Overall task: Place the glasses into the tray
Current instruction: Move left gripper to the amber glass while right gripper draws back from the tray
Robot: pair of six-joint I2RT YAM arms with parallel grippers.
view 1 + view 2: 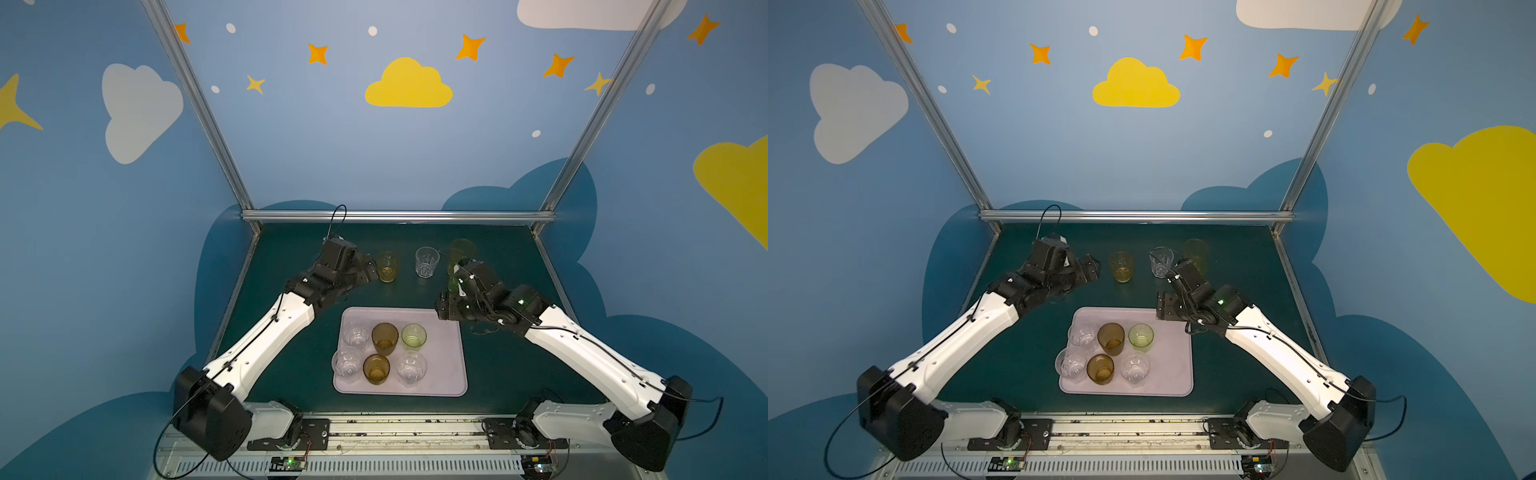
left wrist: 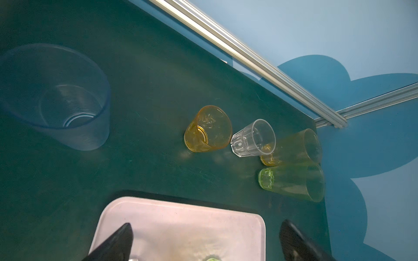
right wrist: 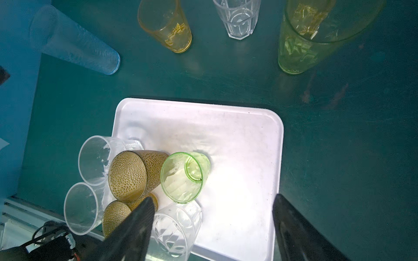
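Six glasses in the tray; five on the table.

Both arms stretch forward from their bases at the near edge, elbows pushed outward and white forearms slanting in toward the middle. The left arm reaches farther back; the left gripper points across to the right, its jaws spread wide with nothing between them. The right arm bends at the wrist, turning the right gripper inward and downward, jaws wide apart and empty.
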